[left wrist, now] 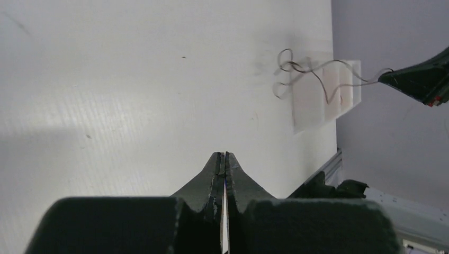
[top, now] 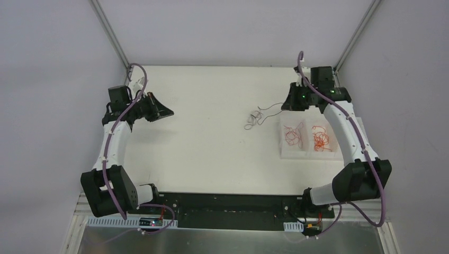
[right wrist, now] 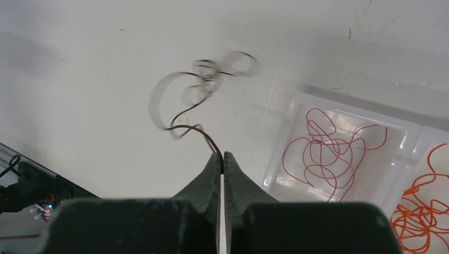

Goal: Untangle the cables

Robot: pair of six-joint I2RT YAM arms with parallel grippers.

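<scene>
Item 1, nearest: the two arm bases are sitting at the near edge of the white table point(top: 212, 153), the left arm's on the left and the right arm's on the right. Thick purple cables point(top: 108, 159) are running along both arms.

Item 2: a clear plastic tray point(top: 294, 153) with three compartments is lying on the right side of the table, just inside the bend of the right arm. Its left compartment is holding a loose coil of dark red wires point(top: 293, 135). Its middle compartment is holding a denser coil of orange wires point(top: 321, 139). A wall in the tray is keeping the two coils apart.

Item 3: a dark wire tangle point(top: 253, 119) of thin blackish loops is lying near mid-table, left of the tray, a little farther out and apart from it. Two strands are running rightward from the loops to the right arm's fingers. The loops are showing blurred in the right wrist view, so whether all of them are touching the table cannot be told.

Item 4: the left gripper point(top: 168, 112) is hanging over the left part of the table and pointing toward the centre, well apart from the tangle. Its fingers are pressing together with nothing between them.

Item 5, farthest: the right gripper point(top: 286, 103) is hanging just beyond the tray's far left corner, its jaws closing tight on those dark strands
</scene>
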